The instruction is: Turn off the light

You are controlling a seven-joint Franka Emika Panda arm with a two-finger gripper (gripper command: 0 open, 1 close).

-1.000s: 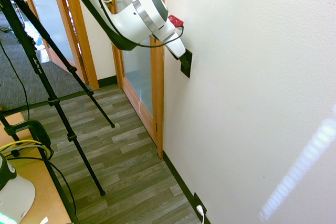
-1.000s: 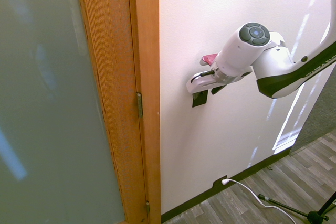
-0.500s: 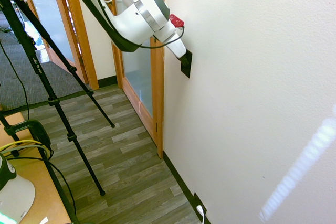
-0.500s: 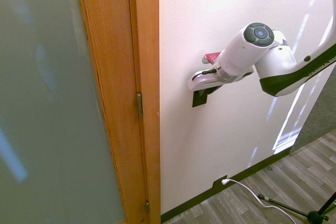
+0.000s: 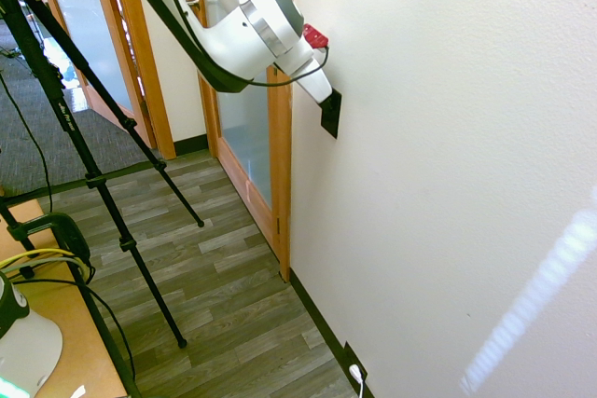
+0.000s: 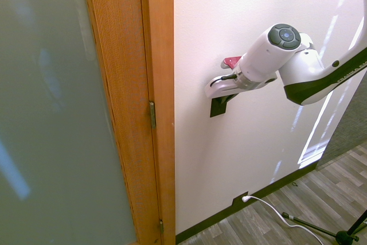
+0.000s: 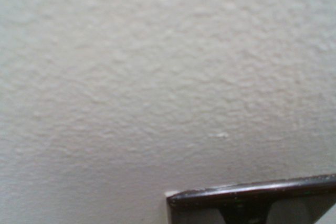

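Nearest in the first exterior view is the light wooden desk (image 5: 89,351), cut off by the frame, with a smooth, rounded white object (image 5: 33,356) partly out of sight. Farther in, the white pincer (image 5: 326,103) is at the upper part of the light switch (image 5: 330,122), a small black upright rectangle on the pale wall (image 5: 448,156). Compared with a second ago, the arm has shifted slightly and more of the switch shows in the second exterior view. The pincer is nearly clenched, but I cannot tell whether it touches the switch. The wrist view shows blurry, pebbled paint and a glossy dark edge, cut off by the frame. Low on the wall, a white plug (image 5: 355,373) sits in a black outlet (image 5: 349,355). Beyond are a wood-framed door (image 5: 244,137) with frosted glass and grey carpet (image 5: 42,142).
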